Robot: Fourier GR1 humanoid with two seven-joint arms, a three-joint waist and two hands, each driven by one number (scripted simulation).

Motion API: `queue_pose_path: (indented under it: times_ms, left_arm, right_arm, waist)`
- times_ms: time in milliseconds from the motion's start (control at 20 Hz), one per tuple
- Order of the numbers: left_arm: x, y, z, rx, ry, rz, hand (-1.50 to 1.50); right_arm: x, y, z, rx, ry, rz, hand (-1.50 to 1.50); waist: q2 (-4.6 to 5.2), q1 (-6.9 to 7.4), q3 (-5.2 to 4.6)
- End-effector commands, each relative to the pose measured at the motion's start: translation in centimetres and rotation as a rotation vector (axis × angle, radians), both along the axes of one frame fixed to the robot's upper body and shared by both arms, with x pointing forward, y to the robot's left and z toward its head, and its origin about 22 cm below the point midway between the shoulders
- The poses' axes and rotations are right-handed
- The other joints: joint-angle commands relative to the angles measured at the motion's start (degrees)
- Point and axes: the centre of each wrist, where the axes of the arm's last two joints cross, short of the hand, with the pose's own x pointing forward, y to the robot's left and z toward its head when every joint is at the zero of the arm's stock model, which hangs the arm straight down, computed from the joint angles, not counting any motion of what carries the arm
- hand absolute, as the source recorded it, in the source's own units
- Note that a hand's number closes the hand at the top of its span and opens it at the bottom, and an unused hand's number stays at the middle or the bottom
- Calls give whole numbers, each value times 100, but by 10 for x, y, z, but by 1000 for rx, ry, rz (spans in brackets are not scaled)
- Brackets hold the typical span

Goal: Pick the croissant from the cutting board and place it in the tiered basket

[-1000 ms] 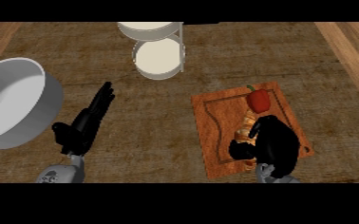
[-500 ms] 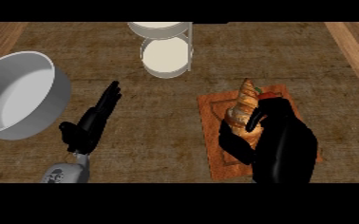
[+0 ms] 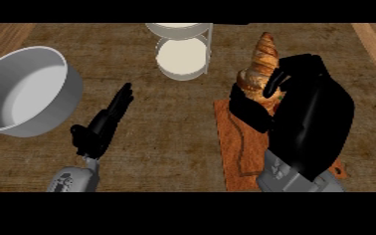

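Already the pick looks done: the robot's black right hand (image 3: 294, 97) is clasping the golden-brown, ridged, tapering croissant (image 3: 260, 67), thumb and fingers curling round its near end while the pointed far tip is sticking out over the desk. It is sitting beyond the far edge of the orange-brown wooden cutting board (image 3: 238, 147), which is lying flat at the near right, partly hidden under the black right hand. What is left, as I judge it, is carrying the pastry leftward and far to the tiered basket (image 3: 183, 55), a thin wire frame holding round cream-white trays, one above the other, standing at the far middle and well apart from the croissant, then letting go there. The desk (image 3: 169, 129) is showing a rough, mottled brown weave-like surface. At the left a large pale grey, smooth round bowl (image 3: 33, 97) is standing. Between bowl and board the black left hand (image 3: 103, 124) is resting, fingers straight, holding nothing.
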Motion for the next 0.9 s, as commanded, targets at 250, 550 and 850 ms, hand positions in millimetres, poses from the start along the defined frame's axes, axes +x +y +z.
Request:
queue_pose_path:
  times_ms: [250, 550, 850]
  left_arm:
    - [8, -16, 9, -15, -28, -46, 0]
    - [13, -10, 3, -5, -27, -47, 0]
    - [17, -14, 5, -2, -37, -53, 0]
  right_arm:
    - [70, 14, 68, 201, 94, -189, 150]
    - [124, 17, 83, 227, 183, -174, 150]
    - [160, 30, 94, 274, 192, -153, 150]
  waist:
    - [61, 241, 7]
    - [135, 257, 6]
    - [182, 356, 5]
